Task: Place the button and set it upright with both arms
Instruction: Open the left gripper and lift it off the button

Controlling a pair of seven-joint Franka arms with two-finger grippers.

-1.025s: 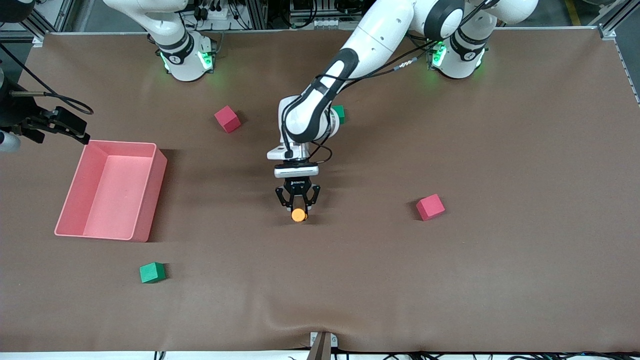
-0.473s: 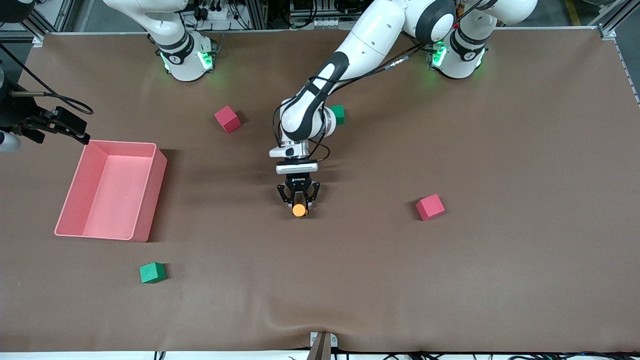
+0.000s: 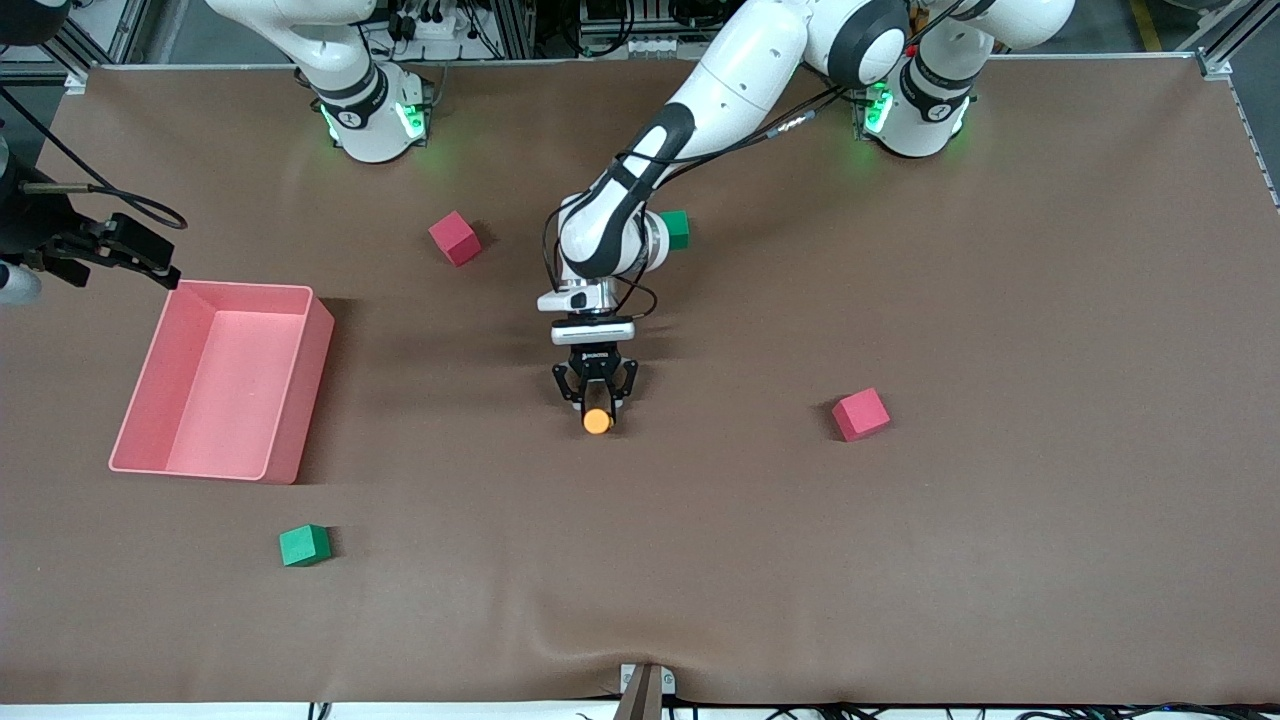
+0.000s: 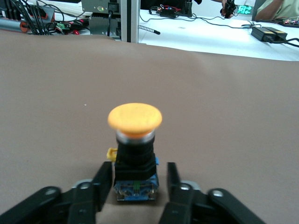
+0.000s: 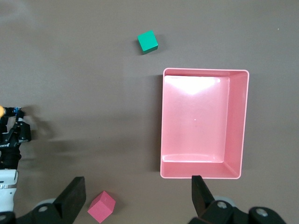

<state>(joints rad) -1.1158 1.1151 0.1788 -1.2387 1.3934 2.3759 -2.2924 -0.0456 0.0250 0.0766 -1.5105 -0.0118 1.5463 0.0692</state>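
Note:
The button (image 3: 598, 421) stands upright mid-table, orange cap up, black body and bluish end on the cloth (image 4: 135, 116). My left gripper (image 3: 598, 407) is down low around its base (image 4: 139, 170). The fingers (image 4: 172, 175) flank the body; one sits close against it and a gap shows at the other, so the jaws are open. My right gripper (image 3: 140, 255) waits high over the right arm's end of the table, above the pink bin, fingers (image 5: 74, 193) spread wide and empty (image 5: 138, 186).
A pink bin (image 3: 318, 380) lies at the right arm's end (image 5: 203, 71). Red cubes (image 3: 455, 238) (image 3: 860, 414) and green cubes (image 3: 304, 545) (image 3: 677, 228) are scattered; the left arm partly covers the last one. Brown cloth covers the table.
The left gripper came down with the button and set it on the cloth. Its fingers, shut on the button before, have now eased apart. The right arm has not moved.

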